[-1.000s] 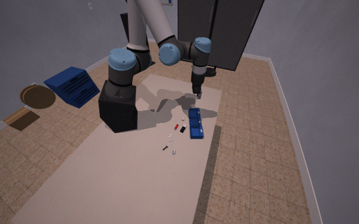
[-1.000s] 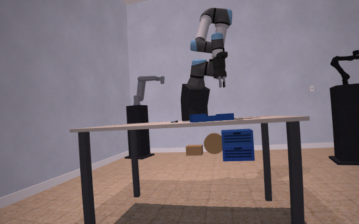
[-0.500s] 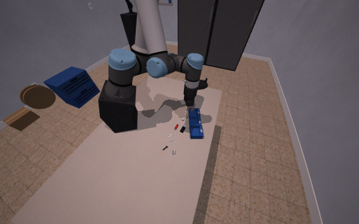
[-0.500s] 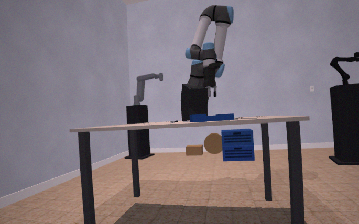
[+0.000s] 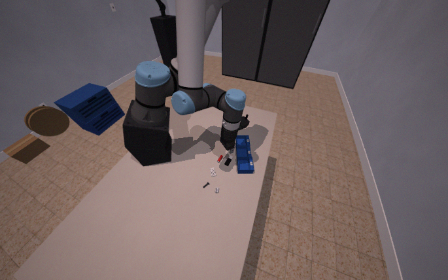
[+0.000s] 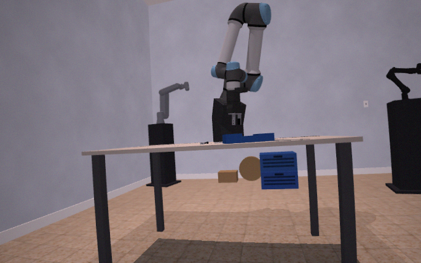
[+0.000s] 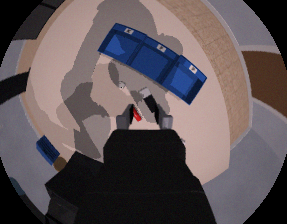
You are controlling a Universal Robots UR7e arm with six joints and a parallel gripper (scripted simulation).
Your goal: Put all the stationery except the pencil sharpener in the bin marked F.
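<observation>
A row of three joined blue bins [image 5: 244,154] stands on the beige table; it also shows in the wrist view [image 7: 154,62] and in the exterior view [image 6: 247,137]. The bin letters are too small to read. My gripper [image 5: 229,148] hangs open and empty just left of the bins, above a small red item [image 5: 220,158] and a black item [image 5: 227,161]. In the wrist view the red item [image 7: 137,113] shows between my open fingers. A white patterned piece [image 5: 212,171], a dark bolt-like piece [image 5: 205,185] and a small white item [image 5: 216,190] lie nearer the table's middle.
The arm's black pedestal [image 5: 147,137] stands at the table's left edge. The table's right edge runs close beside the bins. A blue drawer chest [image 5: 90,107], a round wooden disc [image 5: 47,120] and a cardboard box [image 5: 26,148] stand on the floor.
</observation>
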